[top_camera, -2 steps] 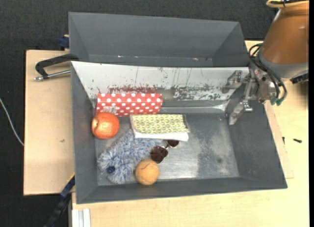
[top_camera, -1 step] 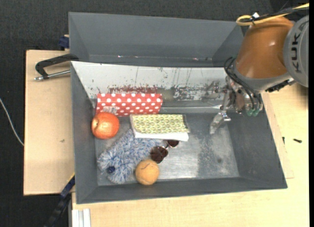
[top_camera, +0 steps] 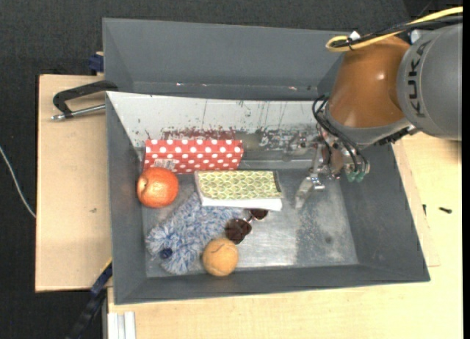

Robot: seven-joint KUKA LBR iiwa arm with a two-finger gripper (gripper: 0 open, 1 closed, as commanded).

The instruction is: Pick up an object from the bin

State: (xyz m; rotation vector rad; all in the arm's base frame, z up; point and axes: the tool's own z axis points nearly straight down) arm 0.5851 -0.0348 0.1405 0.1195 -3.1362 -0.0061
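From my remote station, I see the arm's gripper [top_camera: 309, 189] low over bare floor in the right half of the grey bin [top_camera: 382, 235], with nothing visibly in its grasp; I cannot tell how far it is open. Nearest to it, just beside it toward the view's left, lies a flat green-patterned box [top_camera: 238, 187]. Beyond that box from the gripper sit a red box with white dots [top_camera: 194, 155] and a red apple [top_camera: 157, 188]. Just in front of the green-patterned box lies a pair of dark brown sunglasses. Further off, toward the bin's near-left corner, lie a blue-grey fuzzy cloth [top_camera: 183, 233] and a tan ball [top_camera: 219, 257].
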